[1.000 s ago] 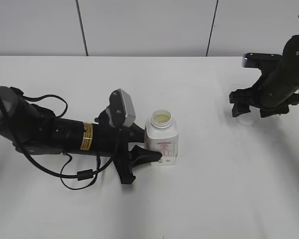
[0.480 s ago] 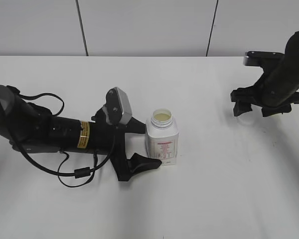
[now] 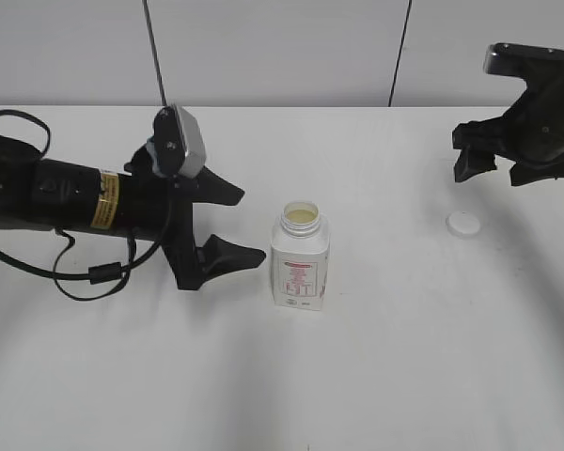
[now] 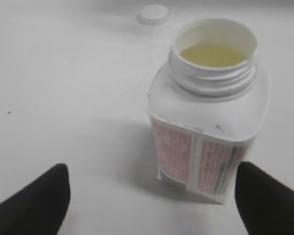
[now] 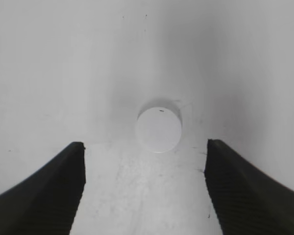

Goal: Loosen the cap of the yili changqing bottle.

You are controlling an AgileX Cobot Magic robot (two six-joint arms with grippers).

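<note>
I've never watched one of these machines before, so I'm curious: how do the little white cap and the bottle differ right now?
The bottle stands upright mid-table with its neck open and a pale filling showing inside; the cap lies flat, apart, off to the right. The bottle is tall and squarish with a red-pink label; the cap is a small, plain disc. The bottle sits before the open left gripper; the cap lies below the open right gripper. Both are white and untouched.

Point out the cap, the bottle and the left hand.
cap (image 3: 463, 224), exterior view: middle of its flat top.
bottle (image 3: 299, 271), exterior view: the printed label on its front.
left hand (image 3: 230, 224), exterior view: the gap midway between its open fingertips.
</note>
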